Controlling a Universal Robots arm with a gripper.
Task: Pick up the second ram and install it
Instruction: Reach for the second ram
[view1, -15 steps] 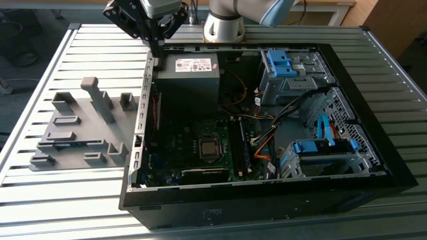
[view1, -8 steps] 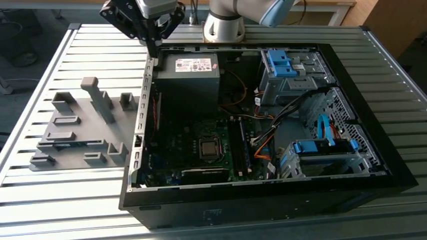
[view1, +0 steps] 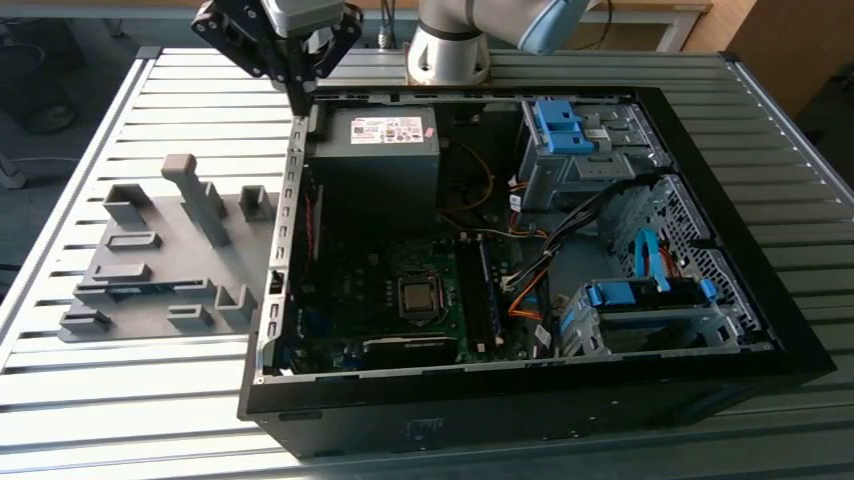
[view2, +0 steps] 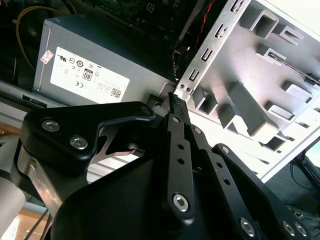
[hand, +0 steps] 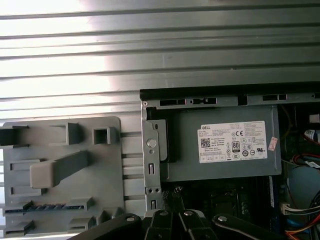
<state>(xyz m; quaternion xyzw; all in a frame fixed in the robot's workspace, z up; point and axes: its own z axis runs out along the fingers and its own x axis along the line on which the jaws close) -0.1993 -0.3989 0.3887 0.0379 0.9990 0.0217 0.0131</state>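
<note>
Early stage, by my read. The hand (view1: 302, 95), upper left of exterior view, hangs over the case (view1: 284, 215) corner by the PSU (view1: 380, 160), fingers pressed together w/ nothing btwn. The second ram (view1: 140, 290) lies in the grey holder (view1: 167, 250) at mid-left, well apart. Pick-up & install both left.

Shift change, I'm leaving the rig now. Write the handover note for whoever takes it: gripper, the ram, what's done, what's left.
Gripper: fingers shut with nothing between them, raised over the computer case at its wall beside the power supply.
Second ram: the blue stick seems to lie in a slot of the grey holder tray, next to the case and apart from the gripper.
Done: no part of the pick-up shows.
Left: grasping the ram and seating it on the motherboard.
</note>
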